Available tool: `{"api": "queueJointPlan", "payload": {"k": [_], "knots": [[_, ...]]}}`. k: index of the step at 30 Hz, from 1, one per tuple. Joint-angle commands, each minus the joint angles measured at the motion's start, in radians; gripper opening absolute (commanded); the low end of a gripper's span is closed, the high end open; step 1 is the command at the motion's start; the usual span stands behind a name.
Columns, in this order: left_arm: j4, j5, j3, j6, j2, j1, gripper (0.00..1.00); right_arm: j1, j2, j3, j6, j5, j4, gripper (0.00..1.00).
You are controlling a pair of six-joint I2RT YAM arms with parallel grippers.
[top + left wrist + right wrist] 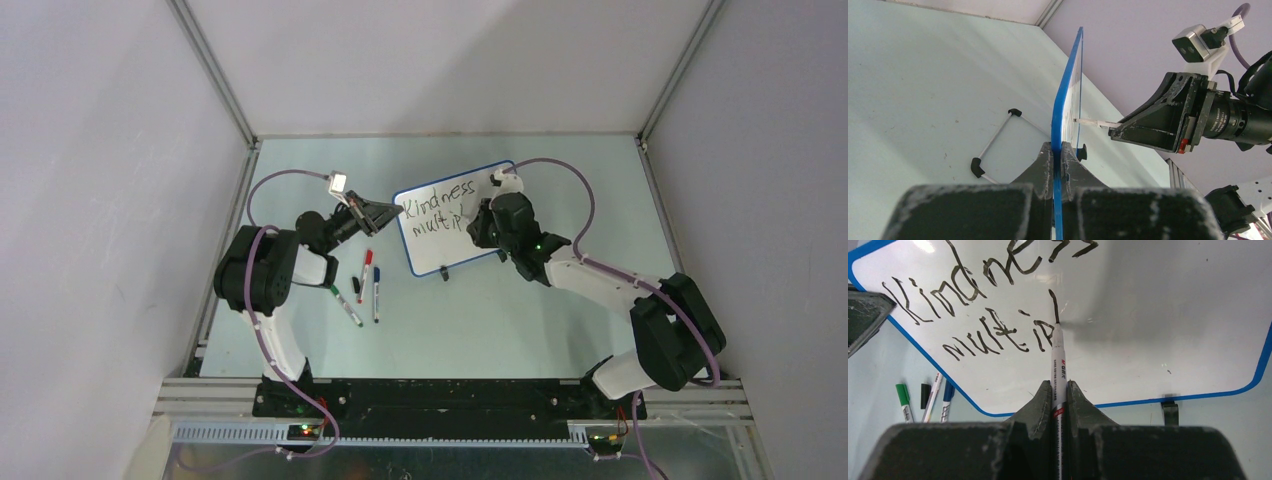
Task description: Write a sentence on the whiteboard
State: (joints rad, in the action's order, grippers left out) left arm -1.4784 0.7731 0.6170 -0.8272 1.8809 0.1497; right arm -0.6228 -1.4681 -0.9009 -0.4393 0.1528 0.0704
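Right gripper pinches a marker against the whiteboard; left gripper clamps its edge (spare markers lie beside).

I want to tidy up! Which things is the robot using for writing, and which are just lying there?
In use: whiteboard, sentence, black marker, left hand clamping the board, right hand.
Lying about: green marker, red marker, blue marker, black cap.

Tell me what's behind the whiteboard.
Behind the whiteboard, the left wrist view shows a thin wire stand with black end caps resting on the table. The board's back face is edge-on there and hidden in the other views.
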Motion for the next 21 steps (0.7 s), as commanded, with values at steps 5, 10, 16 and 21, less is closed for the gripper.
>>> {"api": "queueJointPlan", "payload": {"k": [5, 10, 16, 21], "knots": [[-0.054, 0.023, -0.007, 0.05, -0.054, -0.002, 0.0, -0.021, -0.01, -0.02, -0.016, 0.059, -0.051, 0.0], [-0.054, 0.022, -0.007, 0.05, -0.053, -0.001, 0.0, -0.025, 0.011, -0.012, -0.016, 0.066, -0.051, 0.0], [-0.054, 0.021, -0.007, 0.05, -0.054, -0.002, 0.0, -0.025, 0.064, 0.009, -0.01, 0.053, -0.023, 0.0], [-0.055, 0.022, -0.007, 0.05, -0.053, -0.002, 0.0, -0.027, 0.119, 0.045, 0.001, 0.063, 0.018, 0.0]]}}
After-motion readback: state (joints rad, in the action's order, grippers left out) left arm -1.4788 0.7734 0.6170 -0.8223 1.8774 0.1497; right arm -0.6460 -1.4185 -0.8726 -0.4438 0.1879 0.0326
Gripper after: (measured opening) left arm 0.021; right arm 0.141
